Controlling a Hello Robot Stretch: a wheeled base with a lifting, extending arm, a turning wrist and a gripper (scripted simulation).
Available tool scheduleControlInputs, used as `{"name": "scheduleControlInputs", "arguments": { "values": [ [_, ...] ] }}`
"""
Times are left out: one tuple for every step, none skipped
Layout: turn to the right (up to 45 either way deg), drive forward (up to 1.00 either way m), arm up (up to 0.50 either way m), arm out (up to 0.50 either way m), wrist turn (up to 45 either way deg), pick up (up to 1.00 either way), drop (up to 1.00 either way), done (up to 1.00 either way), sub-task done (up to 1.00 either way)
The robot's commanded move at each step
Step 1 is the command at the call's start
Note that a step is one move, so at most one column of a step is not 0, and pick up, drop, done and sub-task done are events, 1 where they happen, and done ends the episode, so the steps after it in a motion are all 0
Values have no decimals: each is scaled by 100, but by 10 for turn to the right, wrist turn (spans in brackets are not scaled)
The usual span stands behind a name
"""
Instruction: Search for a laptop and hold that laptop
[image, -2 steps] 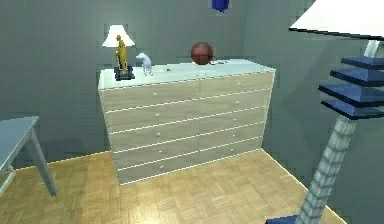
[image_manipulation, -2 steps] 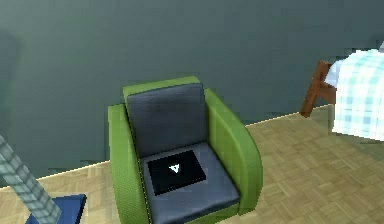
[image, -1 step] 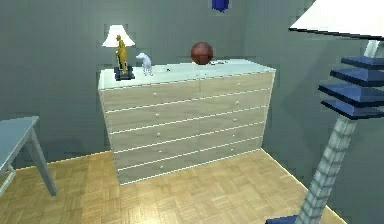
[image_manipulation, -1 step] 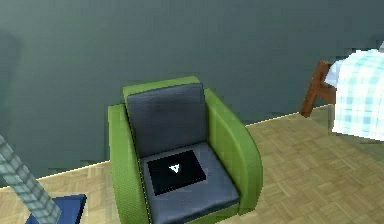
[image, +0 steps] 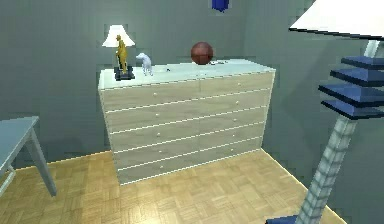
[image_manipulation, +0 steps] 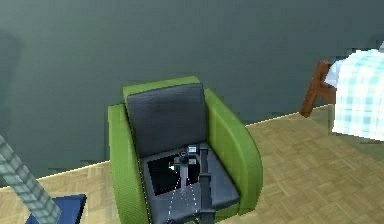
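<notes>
**roomscout:** So where's the thing we're after?

**benchbot:** Best we've got is a dark flat slab (image_manipulation: 160, 178) lying on the seat of the green armchair (image_manipulation: 236, 140), toward the seat's left in the arm side view. Shape and colour fit a laptop, but we can't make out more than that.

**roomscout:** And the claw?

**benchbot:** The claw (image_manipulation: 181, 167) sits at the end of the dark arm (image_manipulation: 204, 192), right at the slab. Over it or touching it, we can't tell. And since the slab lies on the cushion behind the claw, we can't tell whether it's holding anything either.

**roomscout:** What's around the chair?

**benchbot:** There's grey wall (image_manipulation: 80, 60) behind it and wood floor (image_manipulation: 290, 150) under it. Off to the right is a bed (image_manipulation: 360, 90) with a pale checked cover, well apart from the chair. Bottom left there's a striped lamp pole (image_manipulation: 25, 185). Up front we see a pale dresser (image: 185, 120) carrying a small lamp (image: 117, 37), a gold statuette (image: 123, 55), a white figurine (image: 146, 64) and a reddish ball (image: 202, 52).
</notes>
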Motion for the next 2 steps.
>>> {"name": "scheduleControlInputs", "arguments": {
  "values": [
    [0,0,0,0,450,0,0,0,0],
    [0,0,0,0,450,0,0,0,0]
  ]
}}
